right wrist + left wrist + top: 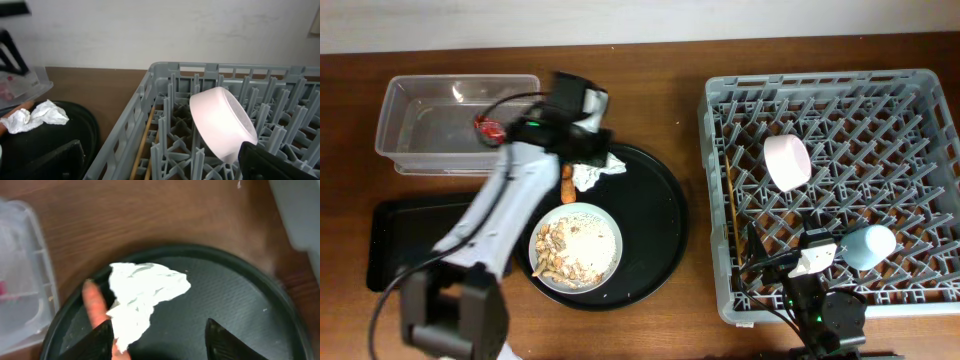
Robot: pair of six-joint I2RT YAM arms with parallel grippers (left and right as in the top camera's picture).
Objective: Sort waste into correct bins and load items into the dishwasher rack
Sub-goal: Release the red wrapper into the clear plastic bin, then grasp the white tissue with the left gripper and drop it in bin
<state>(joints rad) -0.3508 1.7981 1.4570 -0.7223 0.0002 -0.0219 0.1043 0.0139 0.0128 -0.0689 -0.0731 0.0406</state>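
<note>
The left pincer [161,340] hangs with its two dark fingers spread wide, pinching nothing. Just ahead of it, reaching down between the fingertips, lies a crumpled wrapper [145,295]. It is white and papery, creased into sharp folds, and a ragged tail trails toward the finger nearer the clear tub [22,280]. On that same side the carrot [94,305], a smooth orange stub, lies just beside the wrapper and is partly overlapped by it. Both rest on the round black tray [235,300], which is finely pebbled and has a raised rim. The tub is ribbed, see-through plastic, with a red wrapper [490,128] inside.

The right pincer [165,161] is spread and empty over the grey rack [165,80] of upright pegs. Just ahead of it the glossy white bowl [222,122] lies tipped among the pegs, and thin wooden chopsticks [145,135] run along the rack wall.
</note>
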